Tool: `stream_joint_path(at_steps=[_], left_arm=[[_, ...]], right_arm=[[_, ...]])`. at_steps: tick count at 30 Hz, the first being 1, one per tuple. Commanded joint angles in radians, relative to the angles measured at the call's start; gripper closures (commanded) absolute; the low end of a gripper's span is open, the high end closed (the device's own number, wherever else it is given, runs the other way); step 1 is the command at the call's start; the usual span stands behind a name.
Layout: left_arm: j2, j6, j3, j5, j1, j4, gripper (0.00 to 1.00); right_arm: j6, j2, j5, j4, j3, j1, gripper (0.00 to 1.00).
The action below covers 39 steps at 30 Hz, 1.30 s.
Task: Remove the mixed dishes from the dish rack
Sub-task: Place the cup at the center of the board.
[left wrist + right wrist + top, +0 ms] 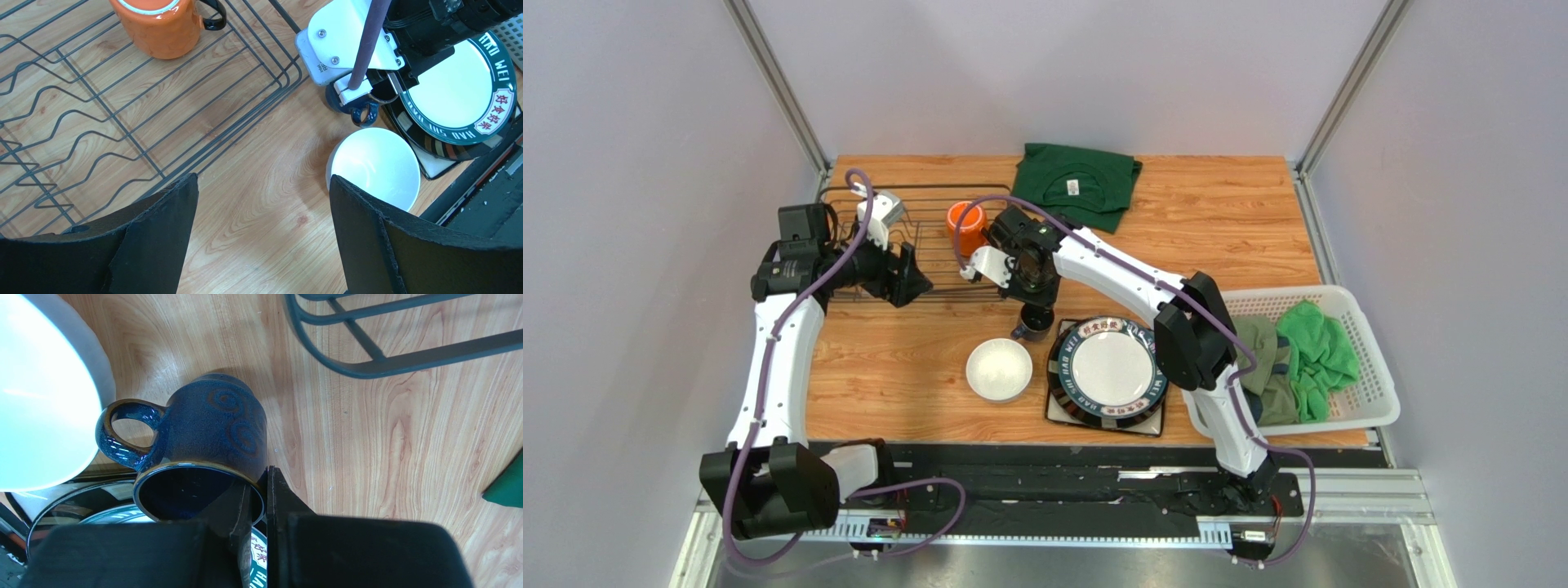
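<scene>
Stoneware under slick glaze, the dark blue mug (209, 435) should handle as rigid, moderately heavy, slippery and prone to chipping. It stands upright, apparently on the desk (258, 159), at centre frame of the right wrist view, outside the dish rack (283, 73) and just beside the small white bowl (375, 168). The right hand (261, 490) is clenched on its rim, one finger inside the wall and one outside, away from the handle. The orange mug (161, 24) sits in the rack at upper left; upside down, it can't be gripped likewise at the rim. The left hand (263, 184) is released, jaws wide, grasping nothing.
</scene>
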Motion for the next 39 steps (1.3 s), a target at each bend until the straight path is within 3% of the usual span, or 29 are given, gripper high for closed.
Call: stream_joint_path(at_steps=[1, 19, 39], left_arm=[[0.014, 0.046, -0.002, 0.014, 0.009, -0.001, 0.14], [0.021, 0.060, -0.017, 0.020, 0.009, 0.000, 0.15], [0.031, 0.057, -0.045, 0.026, 0.009, 0.019, 0.17]], right_arm=[[-0.039, 0.003, 0.019, -0.022, 0.070, 0.007, 1.00], [-0.043, 0.053, -0.004, -0.045, 0.109, 0.010, 1.00], [-0.016, 0.056, -0.003, -0.029, 0.116, 0.013, 0.90]])
